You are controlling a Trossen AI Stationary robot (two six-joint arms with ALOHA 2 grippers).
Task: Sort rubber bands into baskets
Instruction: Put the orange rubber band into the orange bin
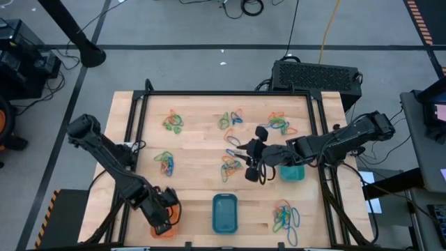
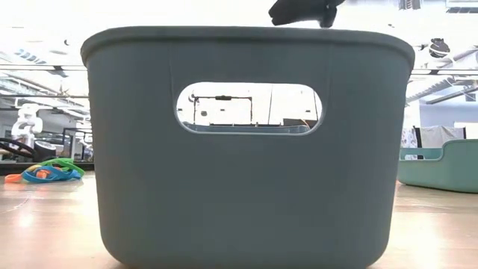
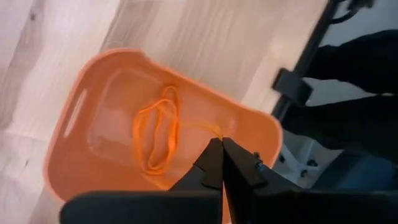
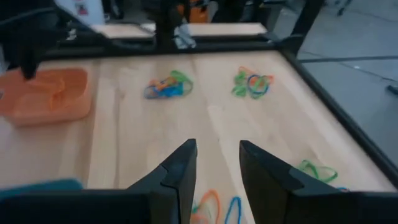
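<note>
Bright, even overhead light; wrist views soft and blurred, low view's background glaring white.

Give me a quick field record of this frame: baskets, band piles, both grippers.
orange basket: front-left corner of the table, holds orange bands
blue basket: front centre
teal basket: right side, under the right arm
loose band piles: six mixed clusters on the wood
left gripper: shut, over the orange basket, a thin orange strand leading to its tips
right gripper: open, empty, above the table centre
</note>
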